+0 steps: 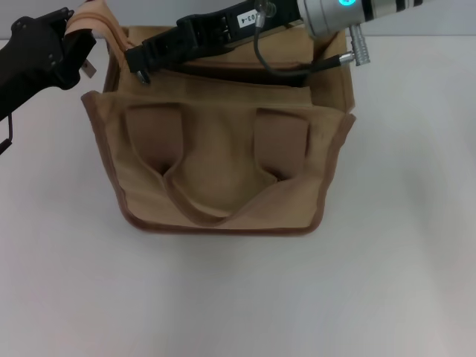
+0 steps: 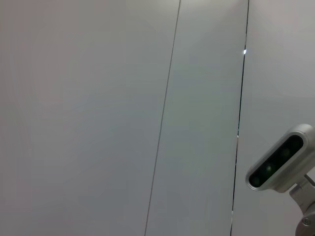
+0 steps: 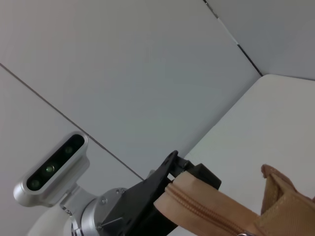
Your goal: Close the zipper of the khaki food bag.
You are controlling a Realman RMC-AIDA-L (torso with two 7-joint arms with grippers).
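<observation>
The khaki food bag (image 1: 223,163) stands in the middle of the white table, handles lying on its front face. Its mouth shows as a dark gap (image 1: 245,73) along the top. My left gripper (image 1: 80,41) is at the bag's far left top corner, shut on the tan end strip of the zipper (image 1: 100,22); the right wrist view shows the strip (image 3: 206,211) in its black fingers (image 3: 170,169). My right gripper (image 1: 139,65) reaches across the bag's top to the zip line's left end, fingers part open. A small silver glint of the pull tab (image 1: 144,76) shows at its tips.
The white table (image 1: 238,297) stretches around the bag on all sides. A grey panelled wall (image 2: 123,98) stands behind. The right arm's wrist camera (image 2: 278,162) and cable (image 1: 282,71) hang over the bag's mouth.
</observation>
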